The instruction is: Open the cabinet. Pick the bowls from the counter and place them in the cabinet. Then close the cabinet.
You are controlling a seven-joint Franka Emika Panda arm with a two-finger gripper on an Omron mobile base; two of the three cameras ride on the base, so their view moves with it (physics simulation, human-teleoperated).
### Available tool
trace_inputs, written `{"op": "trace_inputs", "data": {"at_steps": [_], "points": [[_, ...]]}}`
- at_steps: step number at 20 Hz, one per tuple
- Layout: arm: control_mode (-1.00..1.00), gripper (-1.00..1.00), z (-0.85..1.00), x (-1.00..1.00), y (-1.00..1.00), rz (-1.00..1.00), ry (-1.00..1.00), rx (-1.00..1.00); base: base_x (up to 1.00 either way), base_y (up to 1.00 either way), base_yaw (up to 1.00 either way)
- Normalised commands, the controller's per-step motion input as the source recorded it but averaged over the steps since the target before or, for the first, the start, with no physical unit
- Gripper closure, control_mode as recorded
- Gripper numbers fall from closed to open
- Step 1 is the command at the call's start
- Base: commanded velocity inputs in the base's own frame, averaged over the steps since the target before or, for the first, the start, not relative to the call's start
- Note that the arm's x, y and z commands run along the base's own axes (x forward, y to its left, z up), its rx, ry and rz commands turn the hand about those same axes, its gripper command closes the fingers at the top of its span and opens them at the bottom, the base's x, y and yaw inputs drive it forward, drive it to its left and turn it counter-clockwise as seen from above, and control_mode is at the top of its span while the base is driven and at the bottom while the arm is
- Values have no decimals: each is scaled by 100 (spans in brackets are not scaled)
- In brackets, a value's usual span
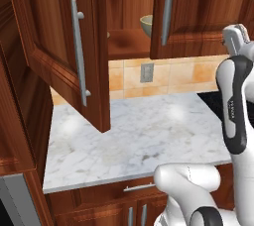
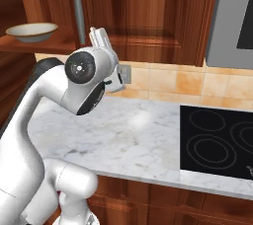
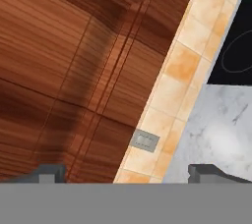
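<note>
The cabinet (image 1: 198, 17) hangs above the counter (image 1: 144, 136). Its left door (image 1: 54, 46) is swung wide open toward me. The right door (image 2: 148, 17) stands shut or nearly so. On the shelf inside sits a deep olive bowl (image 1: 146, 25), partly behind the right door's edge. A shallower bowl (image 2: 30, 31) rests further left on the same shelf. My gripper (image 3: 129, 173) is raised close in front of the right door's panel (image 3: 64, 70). It is open, with its fingertips (image 3: 47, 173) far apart and nothing between them.
A black stovetop (image 2: 217, 142) lies in the counter to the right. A grey wall outlet (image 1: 147, 72) sits in the tan tiled backsplash (image 1: 188, 76). Lower cabinets with short handles (image 1: 139, 188) run under the counter. The open left door overhangs the counter's left part.
</note>
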Motion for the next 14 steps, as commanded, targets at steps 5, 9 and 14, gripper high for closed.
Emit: {"op": "trace_inputs", "data": {"at_steps": [5,9,14], "points": [[-100,-100,-7,-87,-10,0,1,0,0,0,0],[-100,-100,0,-61,-27,4,-4,1,0,0,0],[-100,-100,-3,-66,-16,6,0,2,0,0,0]]}}
